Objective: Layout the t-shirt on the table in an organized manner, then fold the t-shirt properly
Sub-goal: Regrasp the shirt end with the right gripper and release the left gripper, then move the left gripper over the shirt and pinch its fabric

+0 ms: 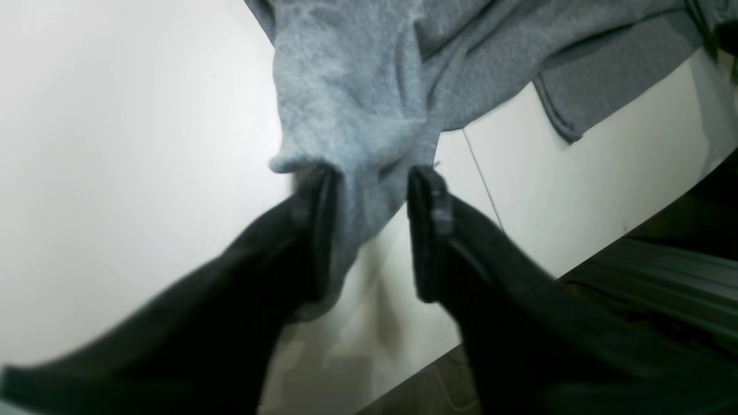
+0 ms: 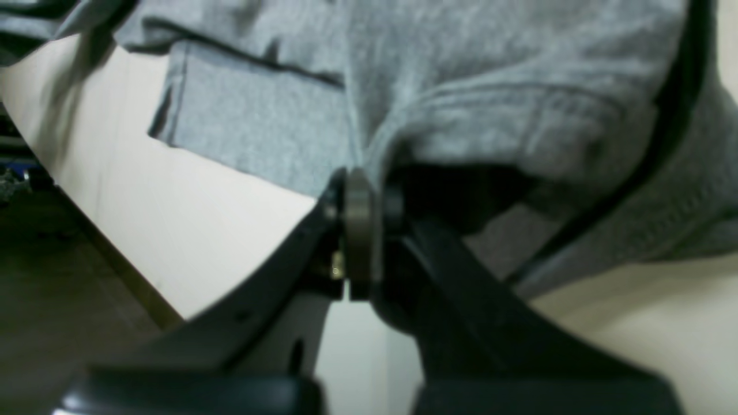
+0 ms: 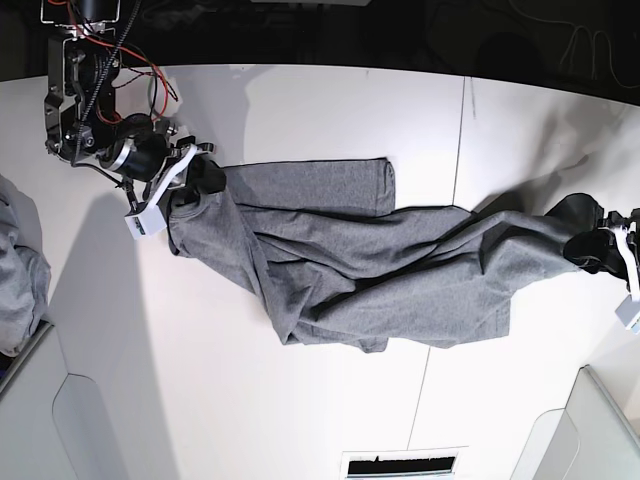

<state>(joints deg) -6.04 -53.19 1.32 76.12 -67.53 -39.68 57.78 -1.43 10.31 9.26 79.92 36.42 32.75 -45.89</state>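
Spanning the table (image 3: 300,420) from side to side, the shirt (image 3: 380,270) lies as a long twisted band, its long axis running straight from one gripper to the other. Right gripper (image 2: 360,190): jaws together, clamped on a bunched fold of shirt; in the base view it sits at the band's left end, cloth rising into it. Left gripper (image 1: 369,173): jaws apart, a narrow tongue of shirt hanging between them and brushing the inner face of one; whether that cloth is gripped at all, none apparent. In the base view this gripper sits at the band's right end, by the table edge. Condition of shirt: not yet flat; deep creases along its length, one sleeve (image 3: 335,187) lying squared off on the far side, lower hem folded under near the middle. Other items: a paler cloth bundle (image 3: 18,275) at the left margin. Judgement: layout stage unfinished; with only the right gripper's end held, any spreading pull would have to run crosswise to the band, and the left arm is nearer the loose end.
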